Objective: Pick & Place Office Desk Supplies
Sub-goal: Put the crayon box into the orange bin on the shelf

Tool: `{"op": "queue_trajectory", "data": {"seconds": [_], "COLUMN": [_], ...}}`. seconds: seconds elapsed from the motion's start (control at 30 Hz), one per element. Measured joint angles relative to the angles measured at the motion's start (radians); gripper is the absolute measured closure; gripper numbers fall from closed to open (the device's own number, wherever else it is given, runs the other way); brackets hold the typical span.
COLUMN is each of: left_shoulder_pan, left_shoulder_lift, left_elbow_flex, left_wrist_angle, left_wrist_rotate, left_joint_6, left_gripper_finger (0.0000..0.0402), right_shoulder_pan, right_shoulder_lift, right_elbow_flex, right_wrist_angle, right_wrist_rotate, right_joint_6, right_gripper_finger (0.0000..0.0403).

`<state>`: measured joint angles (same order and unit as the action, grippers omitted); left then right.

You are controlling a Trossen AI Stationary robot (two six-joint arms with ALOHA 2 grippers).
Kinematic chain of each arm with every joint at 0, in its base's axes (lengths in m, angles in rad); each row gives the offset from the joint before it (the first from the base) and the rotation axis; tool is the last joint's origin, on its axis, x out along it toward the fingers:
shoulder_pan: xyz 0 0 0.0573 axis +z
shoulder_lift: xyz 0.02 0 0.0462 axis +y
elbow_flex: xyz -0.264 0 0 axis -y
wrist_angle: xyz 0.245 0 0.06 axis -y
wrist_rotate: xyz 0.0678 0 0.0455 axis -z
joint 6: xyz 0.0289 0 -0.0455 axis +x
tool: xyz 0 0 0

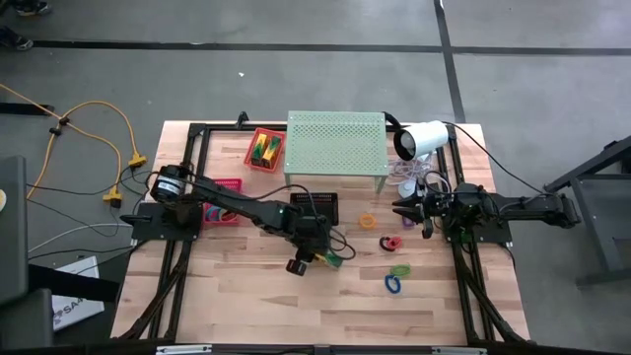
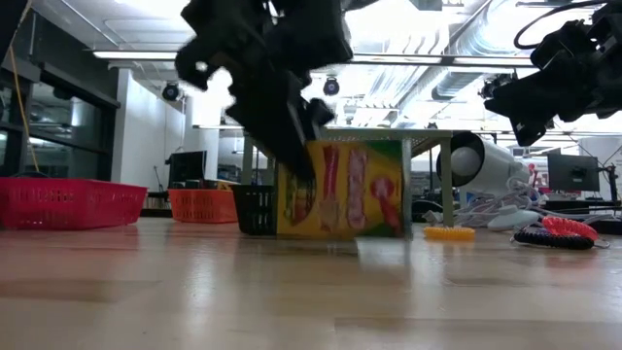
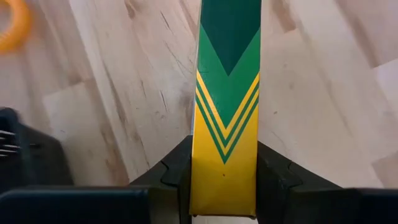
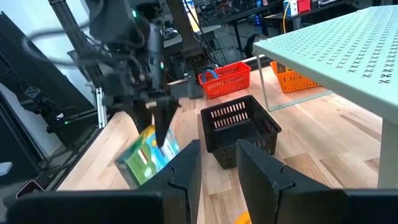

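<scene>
Left of centre in the high view, the left end effector (image 1: 314,258) is clamped on a yellow-green box (image 1: 331,259) just above the worktop (image 1: 246,306); it looks light, stiff and slick, best pinched across its narrow faces. Centre-right, the right end effector (image 1: 406,211) hovers empty, fingers slightly parted.

Around the light wooden table (image 1: 246,296) lies a grey concrete floor (image 1: 296,59) crossed by dark lines, with yellow cables (image 1: 94,128) beside the table, while fluorescent ceiling lights (image 2: 146,55) and exposed ducts (image 2: 466,44) hang beyond it.
</scene>
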<state>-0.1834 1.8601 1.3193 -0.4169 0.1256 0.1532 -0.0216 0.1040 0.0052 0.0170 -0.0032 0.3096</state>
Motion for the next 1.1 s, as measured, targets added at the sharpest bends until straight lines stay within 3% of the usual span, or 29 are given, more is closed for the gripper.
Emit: {"op": "queue_trajectory", "data": {"seconds": [0.5, 1.1], "left_shoulder_pan": [0.034, 0.025], "left_shoulder_lift": [-0.257, -0.329], "left_elbow_flex": [0.001, 0.001], "left_wrist_angle": [-0.206, -0.436], "left_wrist_rotate": [-0.117, -0.179], "left_joint_6": [-0.107, -0.391], "left_gripper_finger": [0.0294, 0.0294], "right_shoulder_pan": [0.0, 0.0], "right_shoulder_lift": [0.0, 0.0], "right_elbow_flex": [0.0, 0.0], "right_wrist_angle": [0.0, 0.0], "right_wrist_rotate": [0.0, 0.0], "right_joint_6": [0.0, 0.0], "right_gripper_finger": [0.0313, 0.0313]}}
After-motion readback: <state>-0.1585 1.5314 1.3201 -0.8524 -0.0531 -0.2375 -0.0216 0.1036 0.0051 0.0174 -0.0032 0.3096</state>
